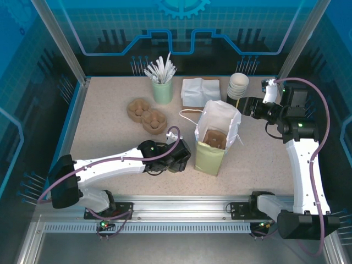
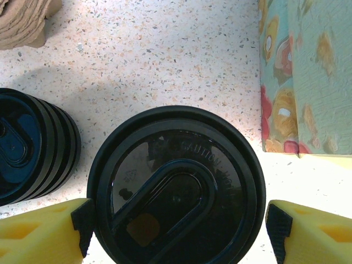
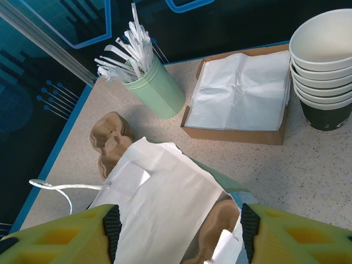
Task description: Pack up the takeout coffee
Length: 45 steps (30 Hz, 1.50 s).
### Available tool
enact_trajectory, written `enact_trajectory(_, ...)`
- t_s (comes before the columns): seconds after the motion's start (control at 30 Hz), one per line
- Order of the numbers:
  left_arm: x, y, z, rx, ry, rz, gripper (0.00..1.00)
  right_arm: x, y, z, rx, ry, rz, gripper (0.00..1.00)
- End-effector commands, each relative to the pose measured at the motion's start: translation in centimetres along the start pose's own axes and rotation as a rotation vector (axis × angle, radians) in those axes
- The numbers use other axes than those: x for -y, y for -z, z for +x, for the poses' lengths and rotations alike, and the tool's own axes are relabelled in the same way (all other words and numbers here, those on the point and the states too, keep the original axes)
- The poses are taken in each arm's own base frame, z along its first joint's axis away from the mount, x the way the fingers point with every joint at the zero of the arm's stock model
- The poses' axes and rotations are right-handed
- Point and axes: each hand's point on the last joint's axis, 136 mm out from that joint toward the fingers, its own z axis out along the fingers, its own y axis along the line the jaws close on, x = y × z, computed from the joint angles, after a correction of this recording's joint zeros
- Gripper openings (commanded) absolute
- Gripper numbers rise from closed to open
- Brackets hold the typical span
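Observation:
The takeout coffee [image 2: 176, 187] shows from above as a round black lid; its body is hidden beneath. My left gripper [image 2: 180, 228] is open around it: the left pad [image 2: 82, 225] sits at the lid's rim and the right pad [image 2: 278, 231] stands a little apart. In the top view the left gripper [image 1: 179, 157] is low on the table, just left of the green paper bag [image 1: 212, 157]. The bag stands open, with a white inside and a brown cup carrier [image 3: 220, 231] in it. My right gripper [image 3: 176, 234] hovers open over the bag's mouth, at its far right rim [image 1: 243, 105].
A stack of black lids [image 2: 27, 148] stands just left of the coffee. Brown cup carriers [image 1: 147, 115] lie left of the bag. Along the back are a green cup of stirrers [image 1: 162, 88], a napkin tray [image 1: 201, 91] and stacked lidless cups [image 1: 238, 85].

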Motion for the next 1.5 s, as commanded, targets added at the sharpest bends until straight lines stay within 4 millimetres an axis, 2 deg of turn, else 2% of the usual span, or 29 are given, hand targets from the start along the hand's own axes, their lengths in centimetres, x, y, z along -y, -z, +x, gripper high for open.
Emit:
enact_trajectory(0.0,0.0,-0.2,-0.3,-0.001,-0.001,-0.014,0.81,0.2,0.2,0.2,-0.004,-0.011,-0.008,0.62)
enact_trajectory(0.2,0.0,-1.1,0.6,-0.034,0.005,-0.021,0.77,0.4,0.0,0.3,-0.010,-0.016,-0.006,0.62)
enact_trajectory(0.53,-0.1,-2.0,1.9,-0.091,0.007,-0.038,0.78,0.3,0.2,0.4,-0.012,-0.010,-0.007,0.62)
enact_trajectory(0.97,-0.5,-2.9,1.8,-0.089,0.032,-0.029,0.82,0.0,0.3,0.3,-0.008,-0.013,-0.018,0.62)
enact_trajectory(1.27,-0.2,-4.1,3.0,-0.146,0.026,-0.020,0.80,0.0,0.2,0.4,-0.015,-0.013,-0.022,0.62)
enact_trajectory(1.47,-0.1,-4.4,3.3,-0.165,0.013,-0.023,0.75,-0.2,0.2,0.0,-0.011,-0.008,-0.030,0.62)
